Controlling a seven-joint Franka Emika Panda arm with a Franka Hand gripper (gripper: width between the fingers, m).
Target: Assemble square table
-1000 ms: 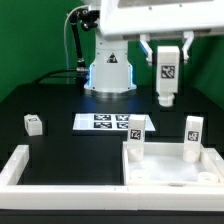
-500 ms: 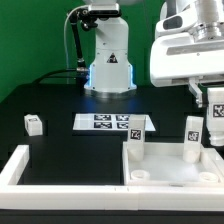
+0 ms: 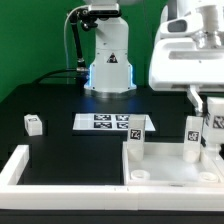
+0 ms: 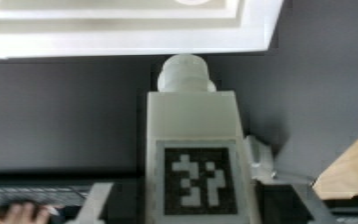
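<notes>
Although two legs stand on the tabletop slab (image 3: 170,168), assembly is judged roughly half complete. Near the desk (image 3: 55,100) edge on the exterior view's left, a loose leg (image 3: 33,123) lies unattached, well apart from the claw (image 3: 208,112). Toward the desk centre lies the marker board (image 3: 104,122). The slab rests at the front corner on the exterior view's right. The first upright leg (image 3: 137,134) and the second upright leg (image 3: 192,138) stand at its rear corners, apparently seated; its front sockets appear vacant. Over the desk edge on the exterior view's right, the claw pinches the held leg (image 4: 194,150), just beside the second upright leg. The wrist view shows its tip over bare desk, near the slab's rim. Two legs remain to be fitted.
</notes>
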